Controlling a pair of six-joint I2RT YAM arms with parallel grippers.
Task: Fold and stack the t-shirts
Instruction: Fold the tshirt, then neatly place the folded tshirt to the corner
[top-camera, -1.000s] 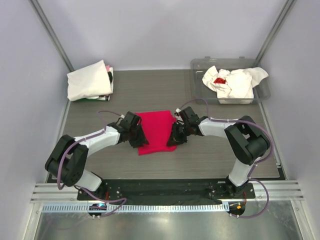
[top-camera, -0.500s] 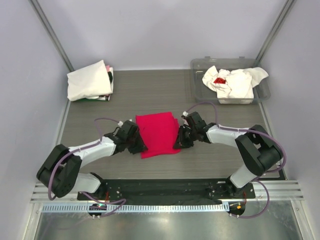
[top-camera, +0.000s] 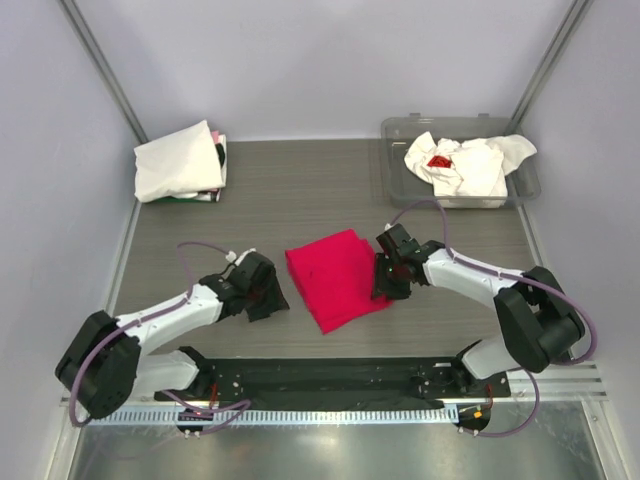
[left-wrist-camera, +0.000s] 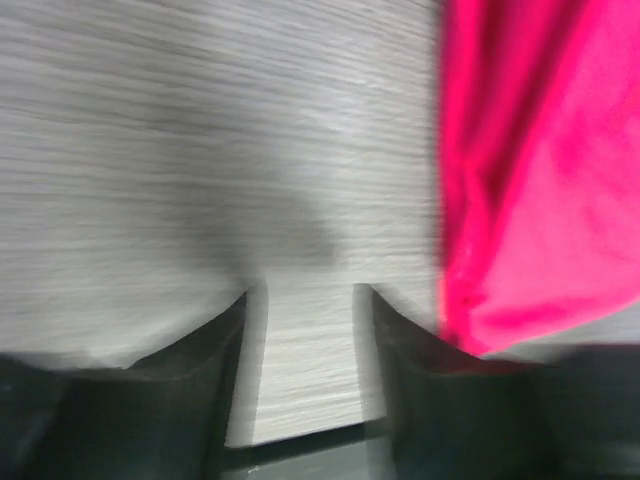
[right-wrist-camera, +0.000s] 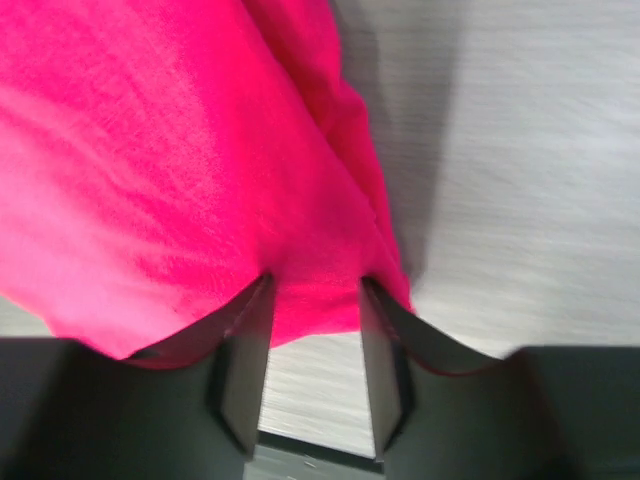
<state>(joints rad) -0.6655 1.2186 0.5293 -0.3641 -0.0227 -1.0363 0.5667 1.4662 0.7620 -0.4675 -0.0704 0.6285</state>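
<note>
The crimson red t-shirt (top-camera: 338, 280) lies folded and skewed on the table at centre. My left gripper (top-camera: 272, 298) is open and empty, a short way left of it. In the left wrist view (left-wrist-camera: 308, 292) only bare table lies between the fingers, with the red shirt (left-wrist-camera: 540, 200) to the right. My right gripper (top-camera: 384, 284) is at the shirt's right edge. In the right wrist view (right-wrist-camera: 314, 282) its jaws stand apart with the red cloth's (right-wrist-camera: 180, 150) edge at the fingertips. A folded white t-shirt (top-camera: 178, 160) lies back left. Crumpled white t-shirts (top-camera: 470, 168), one with a red mark (top-camera: 438, 160), fill the tub.
The clear grey plastic tub (top-camera: 397, 180) stands at the back right corner. Metal frame posts and pale walls border the table. The black base rail (top-camera: 330, 375) runs along the near edge.
The right gripper pulled the red shirt to the right. The left gripper has let go and backed off to the left. The shirt has turned and shifted right with the right gripper.
</note>
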